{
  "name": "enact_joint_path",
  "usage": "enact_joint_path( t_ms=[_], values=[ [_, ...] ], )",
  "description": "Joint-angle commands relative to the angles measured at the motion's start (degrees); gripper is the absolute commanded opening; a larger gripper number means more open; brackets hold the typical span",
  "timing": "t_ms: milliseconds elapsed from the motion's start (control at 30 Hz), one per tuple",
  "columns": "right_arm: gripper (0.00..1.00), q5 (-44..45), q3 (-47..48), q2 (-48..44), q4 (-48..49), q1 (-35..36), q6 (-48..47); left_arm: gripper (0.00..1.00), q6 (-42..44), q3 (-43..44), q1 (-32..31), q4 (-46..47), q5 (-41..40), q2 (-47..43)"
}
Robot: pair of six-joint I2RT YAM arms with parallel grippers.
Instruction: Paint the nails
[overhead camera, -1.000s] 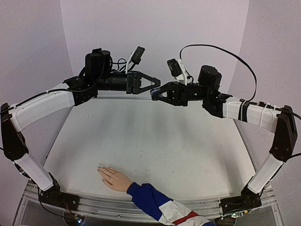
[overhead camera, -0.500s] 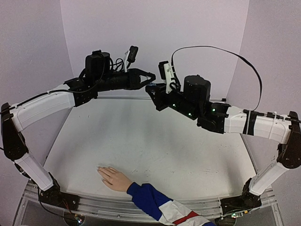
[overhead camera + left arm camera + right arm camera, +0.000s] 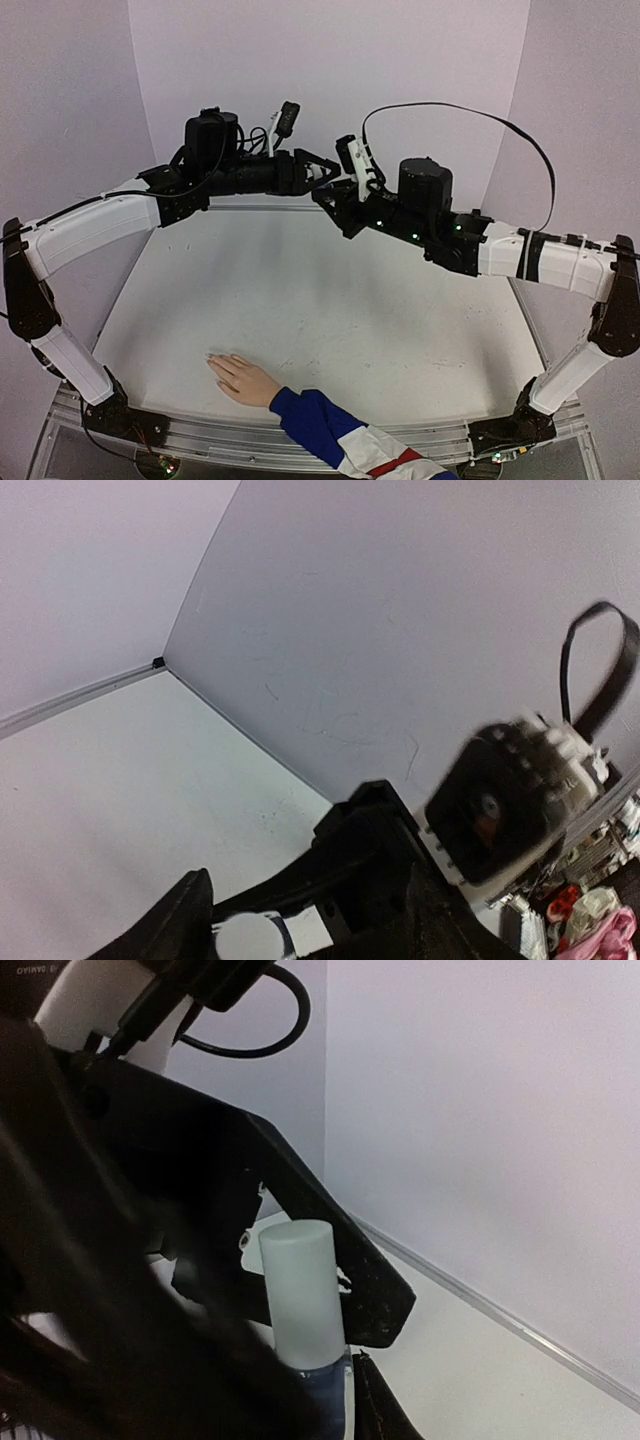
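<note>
Where the lilac walls (image 3: 330,50) meet at corners behind it, the pale grey table (image 3: 330,300) lies flat and faintly scuffed. Above its far half the two pincers meet tip to tip. The right pincer (image 3: 324,192) is pressed together on the body of a small blue bottle (image 3: 322,1395). Facing it, the left pincer (image 3: 318,171) stands spread, with a finger on either side of the bottle's white cap (image 3: 300,1285). Whether either finger touches the cap cannot be told.

Well apart from both pincers, down at the table's near edge on the left pincer's side, a flesh-coloured hand (image 3: 245,378) in a blue, white and red sleeve (image 3: 340,435) rests flat. Its nails (image 3: 211,357) are too small to make out.
</note>
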Motion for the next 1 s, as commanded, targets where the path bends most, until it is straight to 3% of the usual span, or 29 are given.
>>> enact_joint_path(
  t_ms=[0,133,300,433,667,967],
  values=[
    [0.0,-27.5,-0.2,-3.9,6.8,-9.0,7.9,0.8,-0.3,1.8,1.0,-2.4,4.5,-3.2],
    [0.0,-45.4,1.2,-2.3,7.1,-14.4,12.4,0.89,-2.2,1.5,4.0,-2.3,7.8,-4.2],
    [0.0,-62.0,5.4,3.3,8.8,-15.2,18.2,0.89,-2.5,3.4,5.3,-1.5,14.6,-2.8],
    [0.0,-68.8,6.8,7.5,15.9,-15.2,25.7,0.8,-2.6,5.4,3.8,0.6,19.9,-0.7],
    [0.0,-69.5,5.6,8.7,20.9,-15.2,29.4,0.6,-1.4,6.5,2.0,1.1,19.2,0.4],
    [0.0,-67.0,4.1,7.4,21.4,-15.2,28.2,0.21,-1.6,6.9,0.7,1.0,16.9,2.2]
  ],
)
